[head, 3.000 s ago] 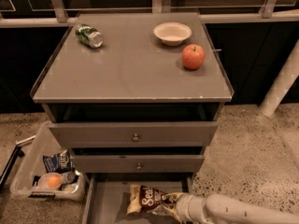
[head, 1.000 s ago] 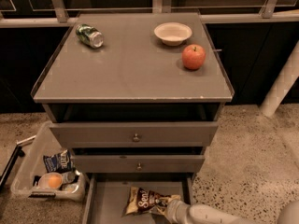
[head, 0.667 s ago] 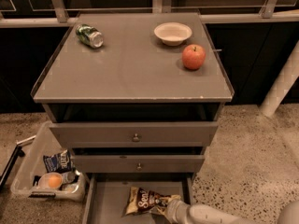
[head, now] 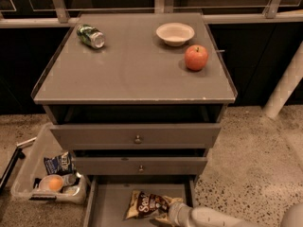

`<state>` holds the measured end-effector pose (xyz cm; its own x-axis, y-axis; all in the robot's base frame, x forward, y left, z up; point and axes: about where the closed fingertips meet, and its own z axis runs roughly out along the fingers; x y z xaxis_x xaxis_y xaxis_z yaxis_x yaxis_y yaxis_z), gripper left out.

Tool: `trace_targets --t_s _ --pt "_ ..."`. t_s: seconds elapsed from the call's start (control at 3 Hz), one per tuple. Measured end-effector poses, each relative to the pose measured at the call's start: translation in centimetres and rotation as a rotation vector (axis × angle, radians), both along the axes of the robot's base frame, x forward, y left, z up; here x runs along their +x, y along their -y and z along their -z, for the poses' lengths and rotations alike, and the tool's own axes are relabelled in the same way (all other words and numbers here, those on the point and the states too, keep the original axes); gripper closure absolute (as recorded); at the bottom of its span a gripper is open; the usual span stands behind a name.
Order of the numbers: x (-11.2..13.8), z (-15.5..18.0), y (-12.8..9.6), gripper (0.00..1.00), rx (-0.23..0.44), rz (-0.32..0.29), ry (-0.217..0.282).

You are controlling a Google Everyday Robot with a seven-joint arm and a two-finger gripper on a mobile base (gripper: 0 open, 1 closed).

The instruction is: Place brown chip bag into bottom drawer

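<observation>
The brown chip bag point(head: 144, 205) lies flat on the grey floor of the open bottom drawer point(head: 108, 207), pulled out below the two knobbed drawers. Its dark middle with white lettering faces up, tan ends to left and right. My gripper point(head: 165, 210) reaches in from the lower right on a white arm and sits at the bag's right end, touching or just beside it.
On the cabinet top point(head: 128, 70) stand a white bowl point(head: 175, 33), a red apple point(head: 196, 57) and a lying green can point(head: 90, 36). A clear bin point(head: 28, 174) on the floor at left holds a blue snack bag point(head: 58, 163) and an orange point(head: 52, 183).
Compared with three seconds ago the bag has come down flat onto the drawer floor and the arm has drawn lower, toward the bottom edge. The arm has moved only slightly in the last second, and the gripper is still opening.
</observation>
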<state>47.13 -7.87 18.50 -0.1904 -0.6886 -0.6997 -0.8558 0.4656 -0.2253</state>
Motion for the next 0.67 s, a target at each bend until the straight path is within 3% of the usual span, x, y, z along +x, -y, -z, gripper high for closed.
trace_targets --t_s 0.33,0.67 --pt "0.0 0.0 0.0 0.0 0.0 0.0 0.0" --pt "0.0 0.0 0.0 0.0 0.0 0.0 0.0"
